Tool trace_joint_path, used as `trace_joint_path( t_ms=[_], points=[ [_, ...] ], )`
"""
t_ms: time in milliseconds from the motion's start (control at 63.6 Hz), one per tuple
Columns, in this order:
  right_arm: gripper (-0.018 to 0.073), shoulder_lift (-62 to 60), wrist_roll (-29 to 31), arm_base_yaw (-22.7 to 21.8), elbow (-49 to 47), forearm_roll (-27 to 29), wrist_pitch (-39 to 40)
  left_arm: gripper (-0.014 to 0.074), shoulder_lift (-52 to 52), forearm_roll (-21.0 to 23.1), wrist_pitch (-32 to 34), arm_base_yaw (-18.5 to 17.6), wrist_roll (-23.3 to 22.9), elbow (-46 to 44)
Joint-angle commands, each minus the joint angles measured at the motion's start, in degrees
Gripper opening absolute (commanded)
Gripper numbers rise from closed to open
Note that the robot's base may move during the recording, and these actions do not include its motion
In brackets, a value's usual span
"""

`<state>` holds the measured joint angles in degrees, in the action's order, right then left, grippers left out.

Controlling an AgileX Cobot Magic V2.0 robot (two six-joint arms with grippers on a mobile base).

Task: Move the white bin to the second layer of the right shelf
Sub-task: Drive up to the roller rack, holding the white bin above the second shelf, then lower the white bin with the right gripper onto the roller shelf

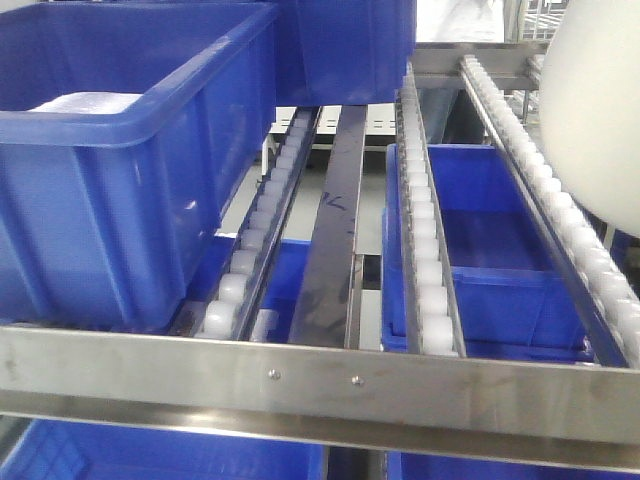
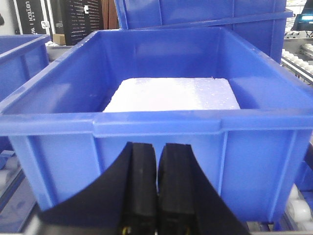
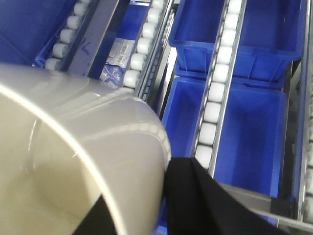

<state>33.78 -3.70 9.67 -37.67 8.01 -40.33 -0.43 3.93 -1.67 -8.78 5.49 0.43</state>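
The white bin (image 1: 600,110) hangs at the upper right of the front view, above the right roller rail (image 1: 560,215) of the shelf level and tilted over it. In the right wrist view the bin (image 3: 73,147) fills the lower left. My right gripper (image 3: 146,191) is shut on its rim wall, one black finger (image 3: 195,191) outside and the other inside. The shelf level shows its flat steel front lip (image 1: 320,375) with screws. My left gripper (image 2: 156,152) is shut on nothing, just in front of a blue crate (image 2: 161,142).
A large blue crate (image 1: 110,170) holding a white foam slab (image 2: 171,93) stands on the left rollers. Another blue crate (image 1: 345,50) stands behind it. More blue crates (image 3: 244,132) sit on the level below. A dark steel bar (image 1: 335,220) runs down the middle.
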Motion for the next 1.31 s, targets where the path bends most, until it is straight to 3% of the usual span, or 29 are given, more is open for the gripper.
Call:
trace_joint_path(
  t_ms=[0,1289],
  points=[
    [0.0056,-0.1,0.1,-0.1,-1.9,0.7,5.1,0.0085,-1.0,0.3,5.2,-0.2,-0.4,1.9],
    [0.0056,-0.1,0.1,-0.1,-1.9,0.7,5.1,0.0085,-1.0,0.3,5.2,-0.2,-0.4,1.9]
  ],
)
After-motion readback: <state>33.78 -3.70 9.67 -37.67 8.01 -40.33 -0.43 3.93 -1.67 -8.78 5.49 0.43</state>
